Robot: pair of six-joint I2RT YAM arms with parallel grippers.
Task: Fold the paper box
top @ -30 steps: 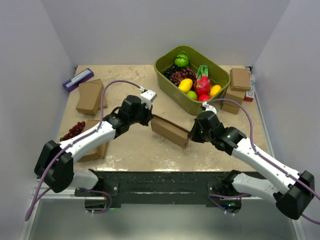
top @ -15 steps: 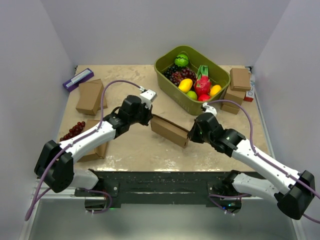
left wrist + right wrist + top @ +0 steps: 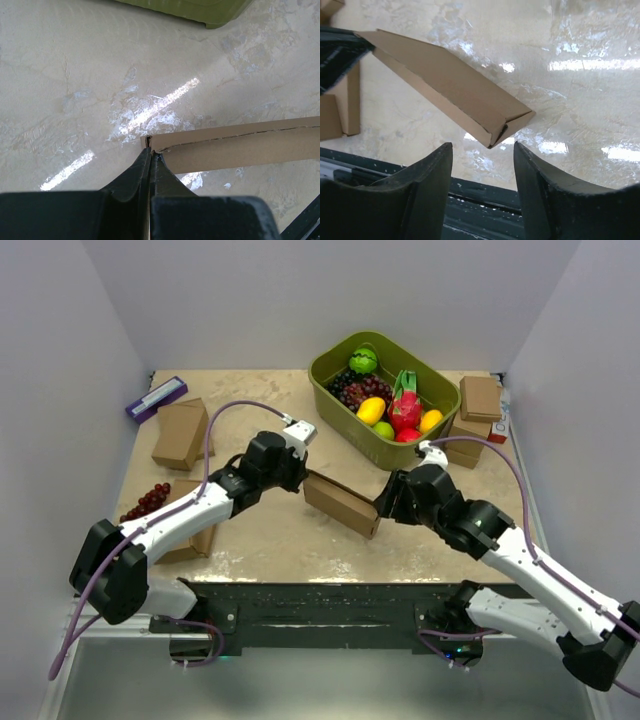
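The paper box (image 3: 342,503) is a folded-up brown cardboard mailer, long and flat, held slantwise above the middle of the table between both arms. My left gripper (image 3: 303,478) is shut on its far-left corner; in the left wrist view the fingertips (image 3: 150,152) pinch the cardboard edge and the paper box (image 3: 240,147) runs off to the right. My right gripper (image 3: 385,502) stands open just off the box's near-right end, touching nothing. The right wrist view shows the paper box (image 3: 445,85) with its end just beyond the gap of the right gripper (image 3: 482,146).
An olive-green tub (image 3: 336,382) of fruit stands at the back, right of centre. Small brown cardboard boxes lie at the left (image 3: 180,433), under the left arm (image 3: 195,540) and at the right (image 3: 480,397). Grapes (image 3: 147,502) and a purple box (image 3: 155,398) lie at the left.
My right gripper has opened, let go of the box's right end and drawn back a little to the right. The left gripper and the box have stayed put.
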